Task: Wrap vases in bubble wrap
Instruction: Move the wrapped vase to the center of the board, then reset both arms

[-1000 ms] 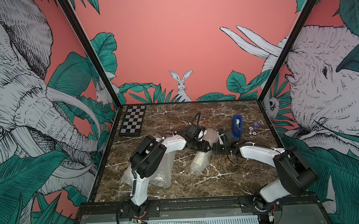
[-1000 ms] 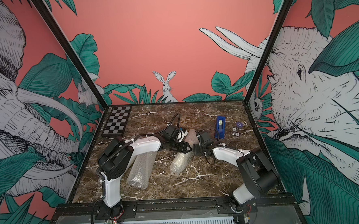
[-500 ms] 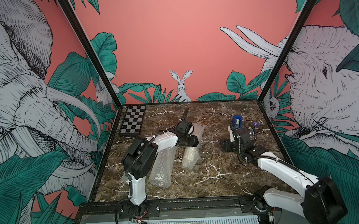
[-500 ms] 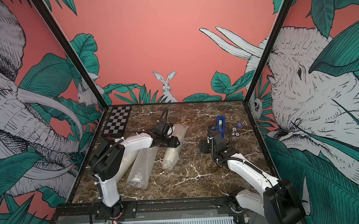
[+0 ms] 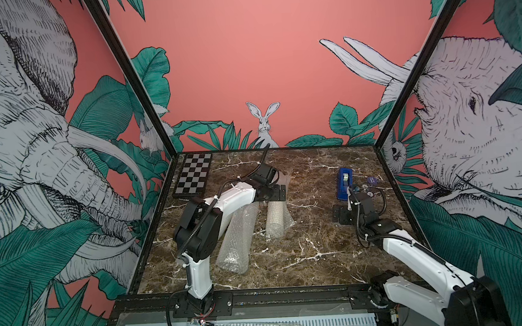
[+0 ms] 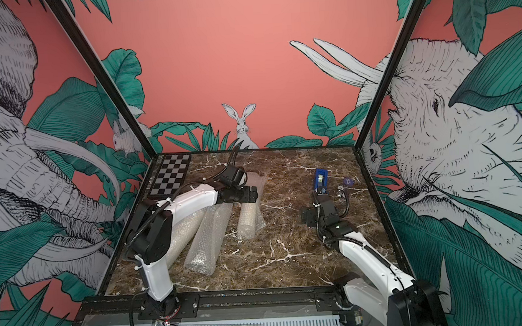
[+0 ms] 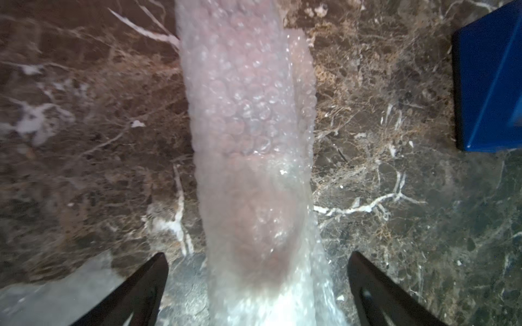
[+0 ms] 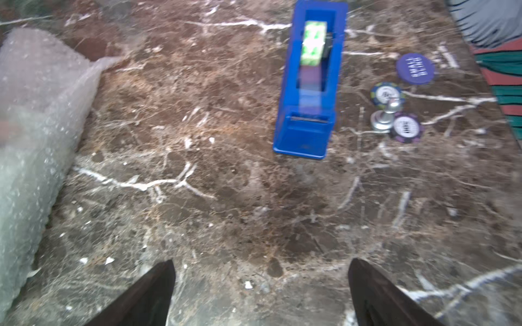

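Across most of the marble table (image 5: 304, 259): bare stone. At the far left corner, a chequered board (image 5: 193, 178), lying flat. Left of centre, 3 rolls of bubble wrap (image 6: 204, 243) side by side, each presumably around 1 of the vases (image 7: 254, 220); showing only as pale cores through the plastic, so cannot tell fluted from glass. Shortest roll nearest the middle, with a loose flap spilling toward the right arm's side.

Over the far half of that roll, the left gripper (image 7: 257, 253): fingers (image 7: 135, 293) spread wide on either side of the wrap, clear of it by the wrist view, holding nothing. Well apart, on the right side, the right gripper (image 8: 261, 260): likewise splayed and empty over bare marble, facing the blue tape dispenser (image 8: 308, 113). Just beside the dispenser, 3 round discs (image 8: 415, 69) and a small metal piece (image 8: 382, 121), no part of the job.

Judging from this: rolling apparently done for all 3, both grippers drawing away from the shortest roll. Calls next, most likely, for drawing both empty arms back to rest, leaving the 3 wrapped rolls as they lie. Risk: wrap clinging to a finger.
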`<state>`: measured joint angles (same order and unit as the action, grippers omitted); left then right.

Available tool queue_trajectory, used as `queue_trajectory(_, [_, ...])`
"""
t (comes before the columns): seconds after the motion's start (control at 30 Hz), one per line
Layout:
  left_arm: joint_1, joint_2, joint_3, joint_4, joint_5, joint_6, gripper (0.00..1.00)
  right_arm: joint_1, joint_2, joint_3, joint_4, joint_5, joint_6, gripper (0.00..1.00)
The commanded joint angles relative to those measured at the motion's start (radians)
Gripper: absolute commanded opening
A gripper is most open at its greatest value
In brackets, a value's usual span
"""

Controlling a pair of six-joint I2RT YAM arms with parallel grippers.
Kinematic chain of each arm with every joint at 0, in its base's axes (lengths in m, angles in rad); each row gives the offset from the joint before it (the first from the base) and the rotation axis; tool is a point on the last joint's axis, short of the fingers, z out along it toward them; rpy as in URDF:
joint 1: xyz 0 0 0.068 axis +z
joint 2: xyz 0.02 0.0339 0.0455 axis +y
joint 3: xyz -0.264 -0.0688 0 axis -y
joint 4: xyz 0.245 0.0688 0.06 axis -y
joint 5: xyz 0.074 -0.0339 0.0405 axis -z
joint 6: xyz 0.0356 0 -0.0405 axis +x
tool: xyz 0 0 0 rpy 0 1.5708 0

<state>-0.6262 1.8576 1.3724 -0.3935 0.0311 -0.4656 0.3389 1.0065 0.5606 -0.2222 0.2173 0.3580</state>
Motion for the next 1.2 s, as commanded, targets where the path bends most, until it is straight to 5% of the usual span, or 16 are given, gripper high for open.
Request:
queue_trajectory(0.0, [0.039, -0.155, 0.032, -0.104, -0.084, 0.054, 1.00, -0.018, -0.033, 0.045, -0.037, 0.083, -0.016, 0.99])
queue_trajectory(0.27, [0.217, -0.556, -0.224, -0.062, -0.498, 0.155, 1.00, -0.081, -0.070, 0.010, 0.024, 0.225, -0.108, 0.99])
queue_trajectory(0.5, [0.467, -0.823, -0.675, 0.279, -0.695, 0.292, 1.00, -0.110, 0.000, -0.168, 0.463, 0.273, -0.258, 0.99])
queue_trajectory(0.7, [0.558, -0.720, -0.838, 0.570, -0.611, 0.378, 1.00, -0.149, 0.227, -0.187, 0.749, 0.314, -0.344, 1.00])
queue_trajectory(0.8, [0.563, -0.653, -0.941, 0.841, -0.522, 0.466, 1.00, -0.176, 0.293, -0.192, 0.855, 0.266, -0.371, 0.99])
queue_trajectory(1.0, [0.563, -0.504, -0.990, 1.104, -0.385, 0.513, 1.00, -0.267, 0.406, -0.180, 1.021, 0.043, -0.349, 1.00])
queue_trajectory(1.17, [0.565, -0.392, -1.010, 1.275, -0.216, 0.547, 1.00, -0.292, 0.547, -0.209, 1.217, -0.020, -0.348, 0.99])
